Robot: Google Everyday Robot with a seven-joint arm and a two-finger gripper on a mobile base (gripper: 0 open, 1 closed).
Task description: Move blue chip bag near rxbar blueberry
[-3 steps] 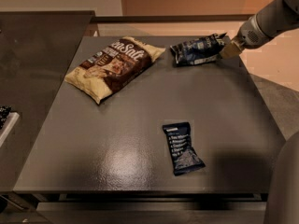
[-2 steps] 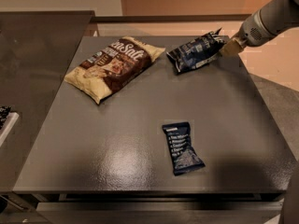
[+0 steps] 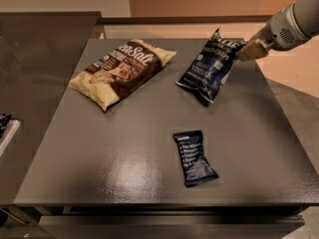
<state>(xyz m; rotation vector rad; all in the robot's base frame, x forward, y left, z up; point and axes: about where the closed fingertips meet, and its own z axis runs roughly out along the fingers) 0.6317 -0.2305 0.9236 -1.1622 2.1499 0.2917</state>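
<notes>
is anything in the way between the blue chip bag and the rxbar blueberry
Nothing visible. The gripper, at the far right, holds the blue chip bag by its top corner. Only table surface lies between it and the rxbar blueberry. The cream-and-brown bag lies off to the left.

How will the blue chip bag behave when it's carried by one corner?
Probably light: the gripper, at the far right of the table, holds the chip bag by one corner. Its crinkled film looks floppy, so it may swing or slip.
</notes>
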